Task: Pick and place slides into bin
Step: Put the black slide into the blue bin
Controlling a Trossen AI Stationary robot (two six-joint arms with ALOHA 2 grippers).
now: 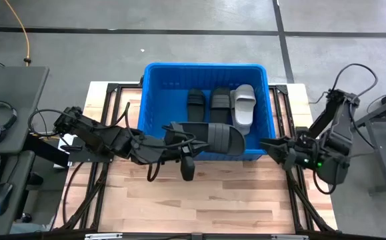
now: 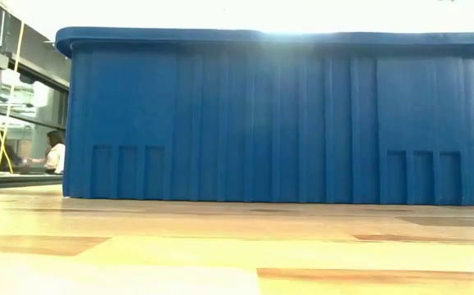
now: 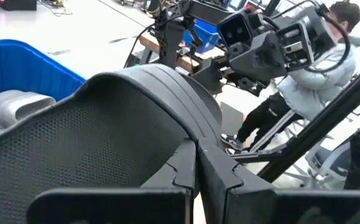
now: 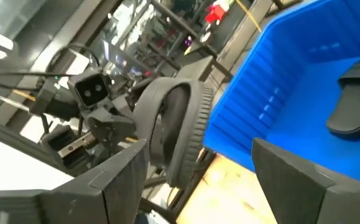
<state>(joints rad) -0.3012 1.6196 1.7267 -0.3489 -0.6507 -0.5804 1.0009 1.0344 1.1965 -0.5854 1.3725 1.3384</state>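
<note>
From above, the left gripper [image 1: 191,143] is clamped on a black slide [image 1: 221,137] at frame centre, over the near rim of the bin [image 1: 154,93]; four slides [image 1: 221,101] lie inside. The right gripper [image 1: 271,147], jaws apart, moves in from the right. Left wrist: the slide [image 3: 105,137] fills much of the left half of the frame. Next, I judge: hold it still for the right gripper to take.

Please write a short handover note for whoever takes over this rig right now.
Left gripper: shut on a black slide, held over the near rim of the bin.
Right gripper: open, empty, beside the bin's right near corner.
Done: two black slides and two grey slides lie inside the bin.
Left: drop the held slide in. No other slides show on the table.
</note>
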